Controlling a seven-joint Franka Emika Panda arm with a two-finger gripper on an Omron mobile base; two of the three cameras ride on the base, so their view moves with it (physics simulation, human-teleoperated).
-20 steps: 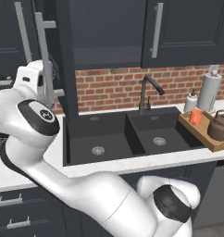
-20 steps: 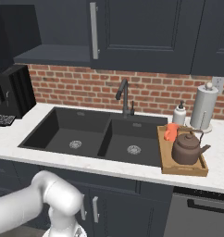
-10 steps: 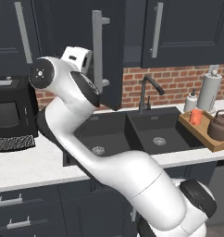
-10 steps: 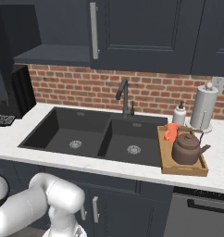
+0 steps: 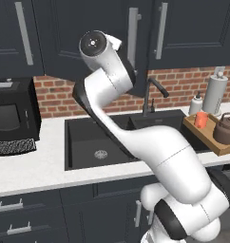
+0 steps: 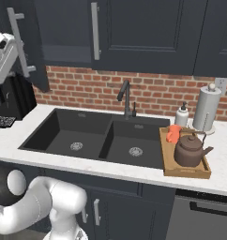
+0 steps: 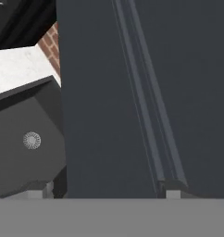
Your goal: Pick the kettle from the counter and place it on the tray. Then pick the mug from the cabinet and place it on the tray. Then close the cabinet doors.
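Note:
The dark brown kettle (image 6: 190, 150) and the small orange-red mug (image 6: 173, 133) both stand on the wooden tray (image 6: 186, 172), at the right end of the white counter (image 6: 12, 140). They show again as kettle (image 5: 228, 131), mug (image 5: 201, 119) and tray (image 5: 202, 133). My gripper (image 5: 118, 43) is raised high against a partly open cabinet door (image 5: 136, 61) with a silver bar handle (image 5: 132, 33). From the right, the hand (image 6: 3, 52) sits beside that door's handle (image 6: 19, 44). Up close the door panel (image 7: 132, 92) lies right ahead, and my gripper (image 7: 107, 190) is open with nothing held.
A black double sink (image 6: 101, 138) with a dark faucet (image 6: 126, 96) lies below the cabinets. A paper towel roll (image 6: 204, 108) and soap bottle (image 6: 182, 115) stand behind the tray. A black appliance (image 5: 12, 110) sits on the counter at the left. A shut door (image 6: 134, 33) is to the right.
The arm has swung to the right with the cabinet door, and the door has turned inward. Kettle, mug and tray have not moved.

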